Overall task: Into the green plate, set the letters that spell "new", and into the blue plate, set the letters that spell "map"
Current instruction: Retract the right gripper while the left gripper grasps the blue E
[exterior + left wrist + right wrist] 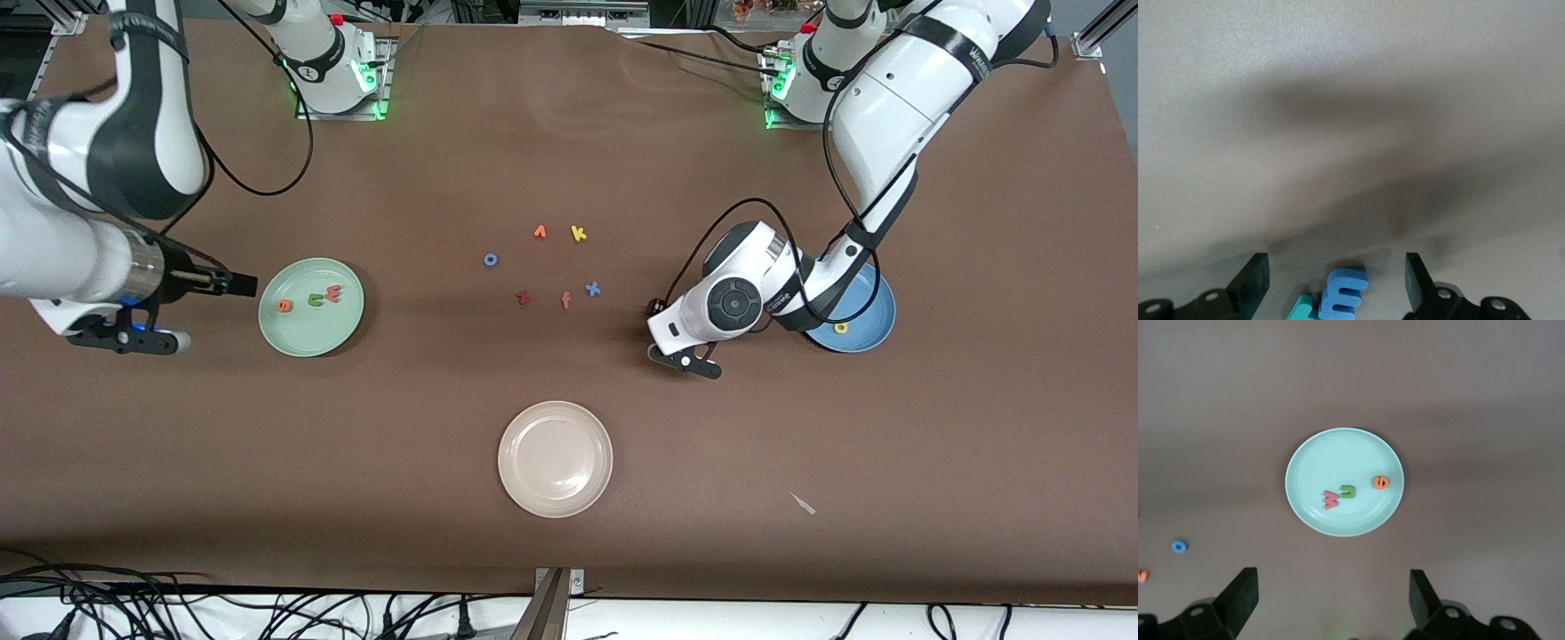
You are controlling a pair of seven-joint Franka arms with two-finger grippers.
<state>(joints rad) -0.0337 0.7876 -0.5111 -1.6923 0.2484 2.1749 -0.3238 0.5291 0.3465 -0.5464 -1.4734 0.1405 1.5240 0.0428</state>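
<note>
Beige plate empty; green plate holds orange e, green n, salmon w. Right pincer open, beside it. Left pincer open around periwinkle m and teal letter, on desk; blue plate holds yellow letter

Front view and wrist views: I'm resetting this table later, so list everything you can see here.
Green plate: one, right arm's end.
Letters in it: three; orange e, green n, salmon w.
Blue plate: one, left arm's end.
Yellow letter: one, in blue plate.
Blue m, teal letter: one each, between left tool's fingers.
White plate: one, nearest front camera.
Loose letters: six mid-table; blue o, orange letter, yellow k, red z, salmon f, blue x.
Paper scrap: one, white, near table's camera edge.
Left tool: open, beside blue plate.
Right tool: open, beside green plate.
</note>
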